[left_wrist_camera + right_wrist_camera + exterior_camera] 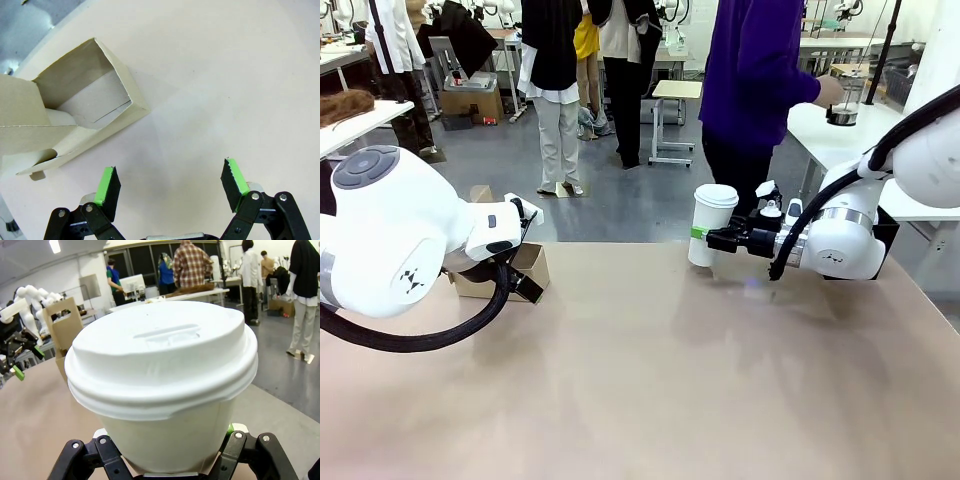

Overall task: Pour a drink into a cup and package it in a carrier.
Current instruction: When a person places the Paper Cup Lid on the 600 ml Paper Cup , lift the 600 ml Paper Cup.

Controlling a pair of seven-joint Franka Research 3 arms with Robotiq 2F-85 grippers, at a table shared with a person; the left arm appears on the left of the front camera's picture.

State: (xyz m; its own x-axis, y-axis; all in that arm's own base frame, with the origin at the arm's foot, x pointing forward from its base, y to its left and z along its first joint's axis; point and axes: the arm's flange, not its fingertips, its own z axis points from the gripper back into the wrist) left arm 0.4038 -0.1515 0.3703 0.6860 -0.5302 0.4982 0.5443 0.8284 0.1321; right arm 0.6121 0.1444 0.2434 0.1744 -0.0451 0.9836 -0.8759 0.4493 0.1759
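Note:
The tall white paper cup (712,222), closed with a white lid, stands on the table right of centre. My right gripper (706,238) is shut on its lower half from the right. In the right wrist view the lidded cup (162,385) is held between the fingers, with one green pad (230,429) showing at its side. The drink is hidden under the lid. The brown cardboard carrier (532,266) sits at the table's left, behind my left arm. My left gripper (171,182) hangs open over bare table, just beside the carrier (80,107).
A person in a purple top (755,80) stands at the far side, holding a glass pitcher (846,98) over a white side table (830,135). Other people stand farther back. The tan table (650,370) is bare in the middle and front.

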